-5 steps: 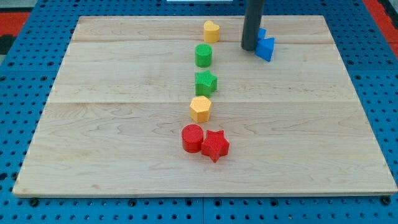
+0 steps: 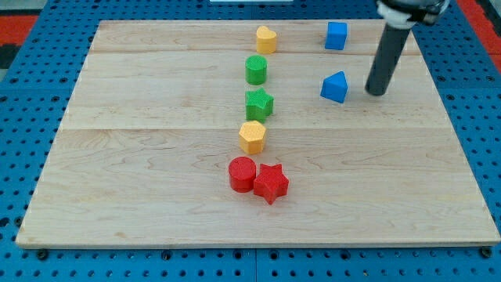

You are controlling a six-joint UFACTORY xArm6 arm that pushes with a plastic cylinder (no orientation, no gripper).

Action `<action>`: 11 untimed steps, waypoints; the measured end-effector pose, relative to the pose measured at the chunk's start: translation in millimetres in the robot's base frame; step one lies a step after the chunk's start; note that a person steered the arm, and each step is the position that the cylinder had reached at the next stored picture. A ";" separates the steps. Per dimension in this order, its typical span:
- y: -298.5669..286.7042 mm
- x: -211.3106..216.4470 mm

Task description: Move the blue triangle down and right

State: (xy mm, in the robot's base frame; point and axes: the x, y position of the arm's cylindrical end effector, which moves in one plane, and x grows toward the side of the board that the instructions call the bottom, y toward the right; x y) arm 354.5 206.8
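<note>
The blue triangle sat below a blue cube near the board's upper right, my tip, a bare rod with no pincer, just to its right, apart, leaving further down-right travel apparently possible.

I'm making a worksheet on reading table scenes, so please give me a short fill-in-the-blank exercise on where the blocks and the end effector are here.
1. My tip sits just to the view's ____ of the blue triangle.
2. The blue cube lies toward the view's ____ from the blue triangle.
3. The red cylinder touches the red ____.

Missing words: right; top; star
</note>
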 end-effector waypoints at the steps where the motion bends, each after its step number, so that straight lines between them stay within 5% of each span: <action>1: -27.8 -28.6; 3: -73.1 31.5; 6: -108.6 -10.9; 8: -85.0 85.6; 11: -32.8 171.2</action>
